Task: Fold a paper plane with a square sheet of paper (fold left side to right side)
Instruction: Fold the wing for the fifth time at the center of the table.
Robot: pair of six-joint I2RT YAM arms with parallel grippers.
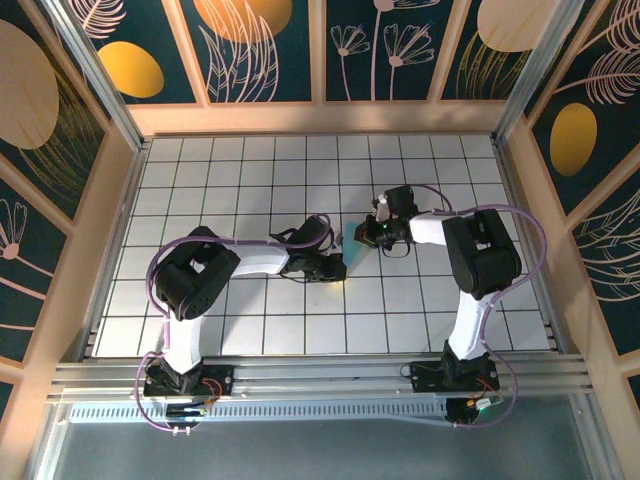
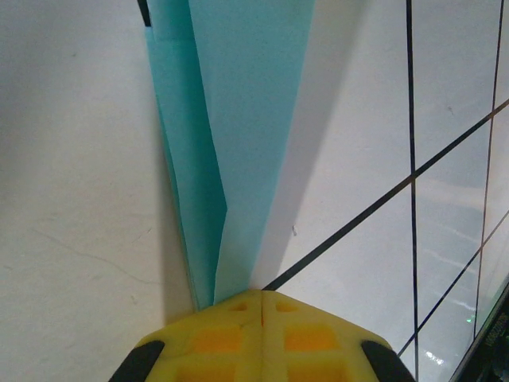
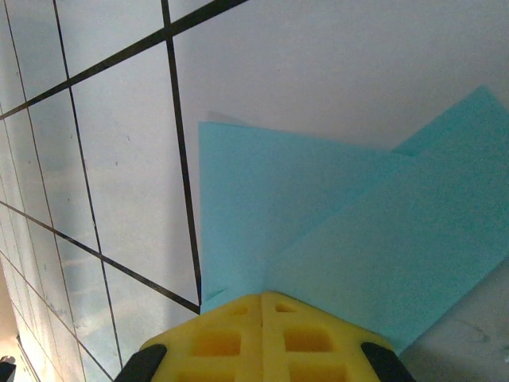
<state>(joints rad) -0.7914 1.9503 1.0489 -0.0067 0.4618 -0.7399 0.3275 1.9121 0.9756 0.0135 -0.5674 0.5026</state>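
Note:
The square sheet of paper (image 2: 246, 119) is light blue and lies on the white tiled table, folded in layers into a narrow, pointed paper plane shape. Its tip runs under my left gripper (image 2: 262, 296), whose yellow fingers (image 2: 215, 338) meet with no gap and rest on the paper. In the right wrist view two overlapping flaps of the paper (image 3: 318, 223) spread out ahead of my right gripper (image 3: 264, 296), which is shut too and sits on the paper's edge. From above, the left gripper (image 1: 335, 265) and right gripper (image 1: 362, 233) meet mid-table, with a sliver of paper (image 1: 341, 250) between them.
The table (image 1: 250, 180) is a white grid of tiles with black lines, fenced by wooden walls at the back and sides and a metal rail at the near edge. Both arms reach inward from their bases, and purple cables loop over them.

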